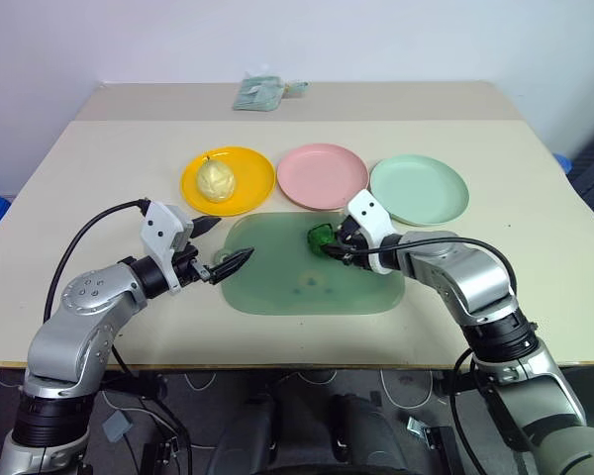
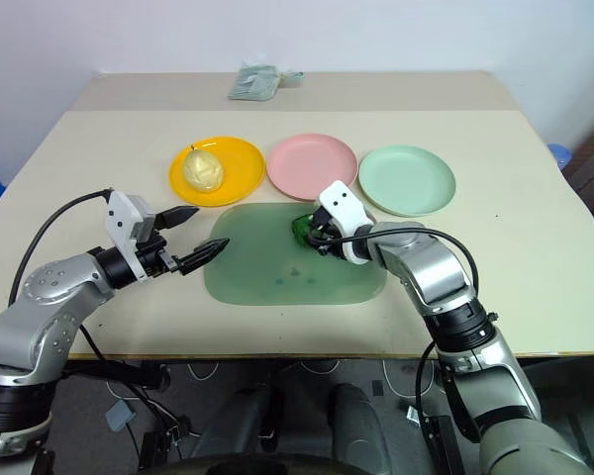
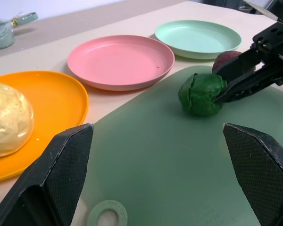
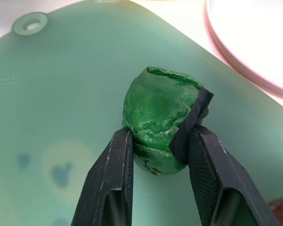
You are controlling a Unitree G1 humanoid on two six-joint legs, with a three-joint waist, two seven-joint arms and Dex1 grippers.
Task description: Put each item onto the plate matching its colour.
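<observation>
Green chunk (image 4: 158,120) near mat (image 1: 277,287) edge

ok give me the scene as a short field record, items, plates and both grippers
yellow plate: holds pale yellow pear-like toy
pink plate: bare
mint green plate: bare
dark green knobbly toy: on translucent green mat, pinched by right gripper
dark red-purple ball: on mat, behind right gripper
left gripper: open, holding nothing, above mat's near-left edge

Glossy plastic plates (image 3: 120,61); translucent mat (image 3: 160,155); knobbly green chunk (image 4: 158,117).
</observation>
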